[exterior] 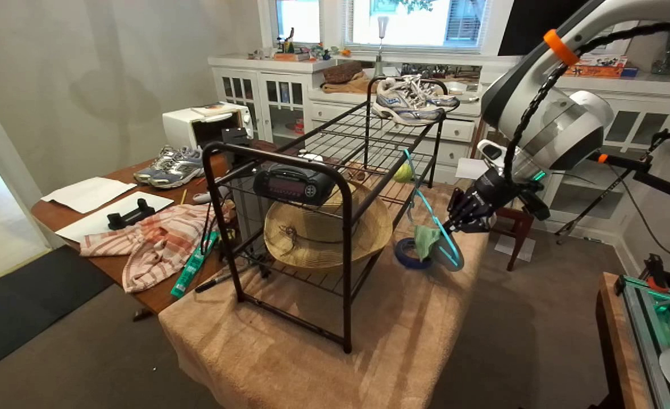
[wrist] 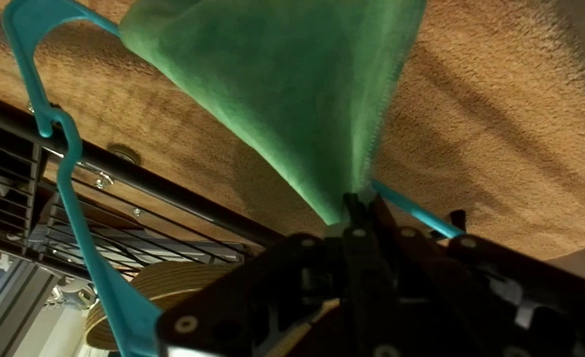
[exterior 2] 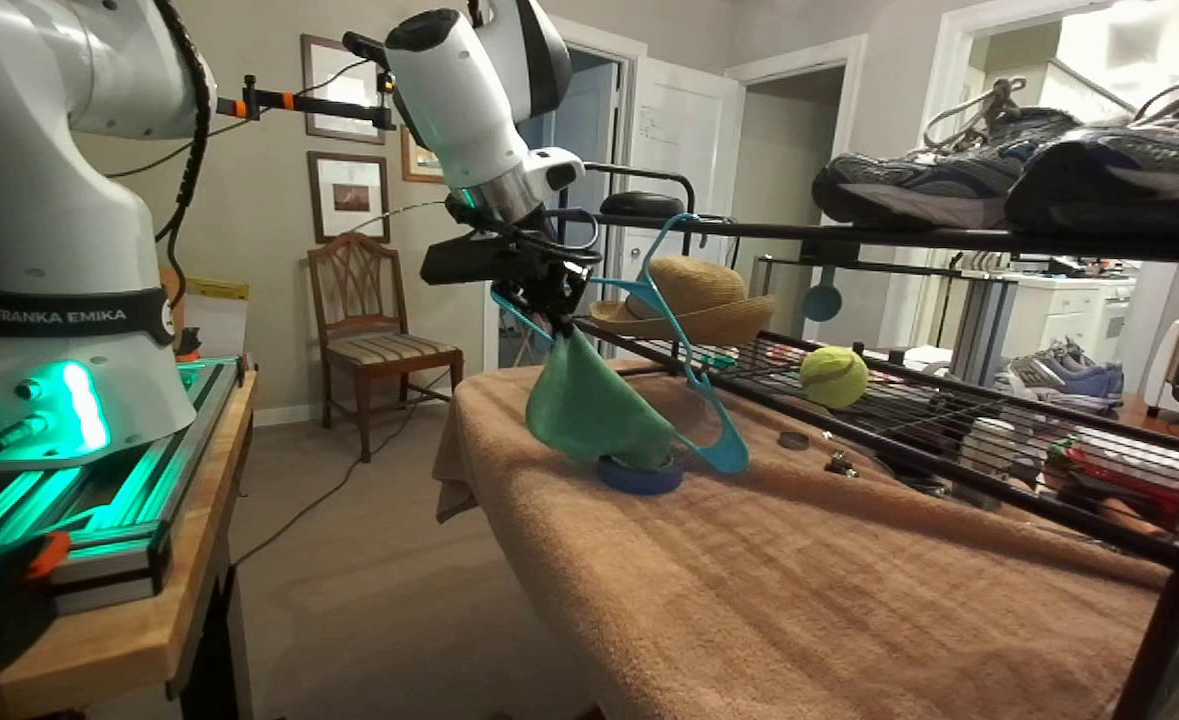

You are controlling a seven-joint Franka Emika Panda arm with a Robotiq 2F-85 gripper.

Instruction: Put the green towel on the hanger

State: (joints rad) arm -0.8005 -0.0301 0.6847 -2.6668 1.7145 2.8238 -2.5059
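Claw [wrist: 359,201] clenched, grasping one corner of the green towel [exterior 2: 594,400], which hangs limp below it and widens downward. Just beside the towel is the hanger [wrist: 85,238], turquoise plastic, hooked at the upper side rail of a black rack [exterior: 346,272] in both exterior views. In the wrist view the hanger's long bar passes behind the towel and shows again on either side; whether the towel lies over that bar or merely against it is unclear. A blue roll [exterior 2: 639,478] sits at the towel's lower end, on a tan cover [exterior 2: 799,600]; contact between roll and towel is hard to judge. On the rack's upper shelf a clock radio [exterior: 289,186] stands at the near end in an exterior view and sneakers [exterior: 406,111] at the far end. Below the radio is a straw hat [exterior: 312,253], and a tennis ball [exterior 2: 834,377] shows lower than the upper shelf. Farther left in an exterior view, a brown table [exterior: 155,298] bears a reddish striped cloth [exterior: 158,227], a green packet [exterior: 196,265] and more shoes [exterior: 170,170]; a white toaster oven [exterior: 184,132] stands toward its far end. White cabinets [exterior: 335,111] stand at the far side, and the near right shows a wooden bench [exterior: 616,324].
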